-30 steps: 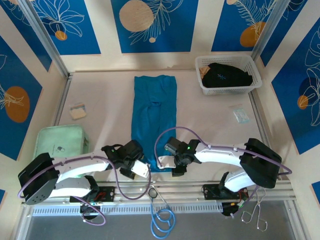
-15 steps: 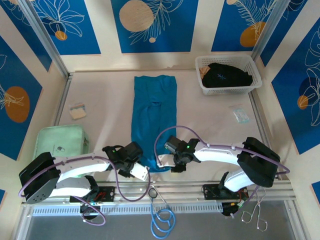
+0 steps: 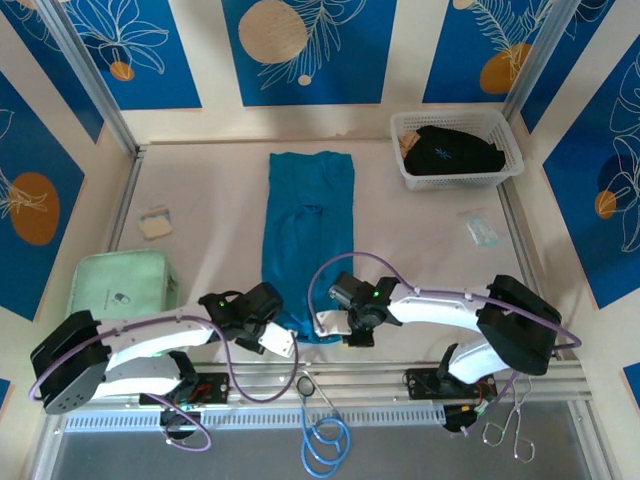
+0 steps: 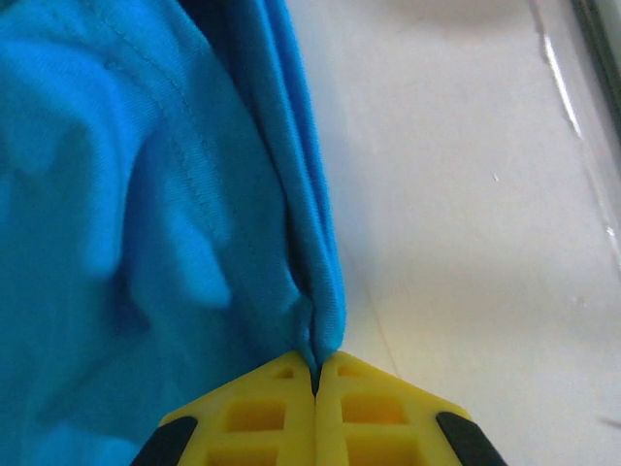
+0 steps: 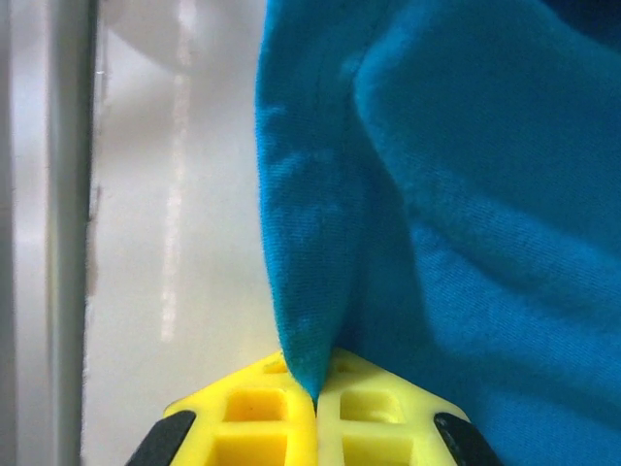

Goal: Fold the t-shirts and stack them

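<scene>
A teal-blue t-shirt (image 3: 308,235) lies as a long narrow strip down the middle of the table, its near end between my two arms. My left gripper (image 3: 274,322) is shut on the strip's near left corner; in the left wrist view the yellow fingertips (image 4: 281,398) pinch a fold of teal cloth (image 4: 146,214). My right gripper (image 3: 340,322) is shut on the near right corner, and its yellow fingertips (image 5: 369,403) clamp a teal fold (image 5: 456,194). A black t-shirt (image 3: 447,152) with a small pale mark sits bundled in the basket.
The white mesh basket (image 3: 510,150) stands at the back right. A pale green bin stands at the near left, with a small tan block (image 3: 155,222) behind it. A small clear packet (image 3: 482,231) lies right of the shirt. A metal rail (image 3: 330,385) runs along the near edge.
Both grippers have closed from open onto the near corners of the teal-blue t-shirt. The arms have barely shifted.
</scene>
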{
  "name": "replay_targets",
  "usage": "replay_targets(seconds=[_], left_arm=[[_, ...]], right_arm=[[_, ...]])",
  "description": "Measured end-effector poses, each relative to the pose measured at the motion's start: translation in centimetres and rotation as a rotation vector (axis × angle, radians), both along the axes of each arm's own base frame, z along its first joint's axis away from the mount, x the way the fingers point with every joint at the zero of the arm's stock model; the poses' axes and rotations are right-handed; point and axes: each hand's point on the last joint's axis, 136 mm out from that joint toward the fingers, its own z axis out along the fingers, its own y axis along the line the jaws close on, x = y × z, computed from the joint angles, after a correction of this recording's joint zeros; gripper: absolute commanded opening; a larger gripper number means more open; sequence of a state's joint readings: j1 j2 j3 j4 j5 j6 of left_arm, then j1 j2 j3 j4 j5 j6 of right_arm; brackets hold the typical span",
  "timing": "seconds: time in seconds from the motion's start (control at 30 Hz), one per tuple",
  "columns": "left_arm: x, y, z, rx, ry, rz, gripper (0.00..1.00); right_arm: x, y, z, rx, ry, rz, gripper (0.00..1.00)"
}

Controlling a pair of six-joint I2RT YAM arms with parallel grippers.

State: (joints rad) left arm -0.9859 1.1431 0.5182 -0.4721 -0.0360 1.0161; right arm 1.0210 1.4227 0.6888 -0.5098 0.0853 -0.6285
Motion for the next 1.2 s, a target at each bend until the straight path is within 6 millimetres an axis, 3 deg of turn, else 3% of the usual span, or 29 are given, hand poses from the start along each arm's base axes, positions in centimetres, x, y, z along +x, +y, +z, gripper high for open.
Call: replay_targets(seconds=[0.3,0.43,0.53,0.8,0.97,1.07,1.2], left_arm=[[-0.2,0.4,6.9,-0.126,-0.060,0.045,0.00],[-0.2,0.9,8.7,-0.149,-0.073,0.090,0.00],[1.0,1.0,9.4,-0.140,-0.108,0.159,0.00],[6.9,-0.7,12.2,-0.147,-0.291,0.307,0.00],[12.7,-0.5,13.8,-0.172,-0.366,0.434,0.00],[16.1,-0.5,14.7,-0.205,-0.403,0.489,0.00],[19.4,-0.6,14.3,-0.228,-0.426,0.520,0.00]], right_arm=[[-2.0,-0.4,4.5,0.081,-0.010,0.024,0.00],[-2.2,-0.2,6.6,0.125,-0.023,0.023,0.00],[-1.1,0.0,7.6,0.140,-0.056,-0.005,0.00],[7.8,-0.7,11.4,0.121,-0.225,-0.223,0.00],[13.5,-1.2,13.6,0.133,-0.293,-0.338,0.00],[16.3,-1.3,13.7,0.128,-0.318,-0.381,0.00],[18.9,-1.6,12.1,0.096,-0.322,-0.420,0.00]])
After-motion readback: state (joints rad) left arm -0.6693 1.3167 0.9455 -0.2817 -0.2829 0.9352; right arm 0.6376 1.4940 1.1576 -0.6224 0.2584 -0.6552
